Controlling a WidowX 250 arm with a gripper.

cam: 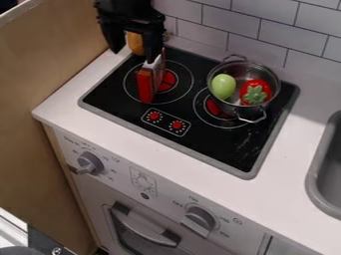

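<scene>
Plainly, the black two-finger gripper (136, 56) has its fingers around the top of the upright red-and-white box (145, 85) on a red-centred burner (169, 80) (a shiny metal pot (232, 108) nearby holds a green oval toy (223, 86)).

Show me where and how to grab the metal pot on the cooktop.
Best grip for the pot: its near handle, coming straight down from above. That handle juts out past the rim on the side away from the tiled wall, leaving the outer bar exposed, and gripping there should avoid the green and red pieces inside.
</scene>
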